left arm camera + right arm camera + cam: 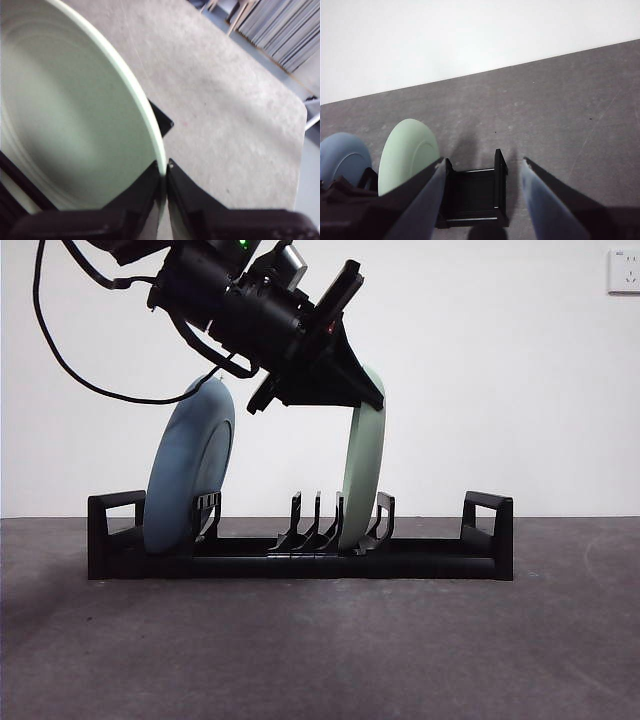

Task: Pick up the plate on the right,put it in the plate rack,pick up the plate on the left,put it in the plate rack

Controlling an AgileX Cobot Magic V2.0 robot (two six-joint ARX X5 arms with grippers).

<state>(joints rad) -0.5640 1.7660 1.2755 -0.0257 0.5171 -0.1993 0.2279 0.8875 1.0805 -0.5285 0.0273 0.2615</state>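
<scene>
The black plate rack point(300, 562) lies across the table. A blue plate point(190, 465) stands tilted in the rack's left end. A pale green plate point(364, 475) stands upright between prongs near the middle. My left gripper point(345, 390) comes down from the upper left and is shut on the green plate's top rim; the left wrist view shows its jaws pinching that rim point(159, 150). My right gripper point(482, 200) is open and holds nothing, hanging above the rack's end handle point(476, 192), with the green plate point(407, 152) and the blue plate point(342, 155) beyond it.
The rack's right half, with its squared loop handle point(488, 525), holds no plate. Grey table point(320, 650) runs in front of the rack. A white wall with a socket point(624, 270) stands behind.
</scene>
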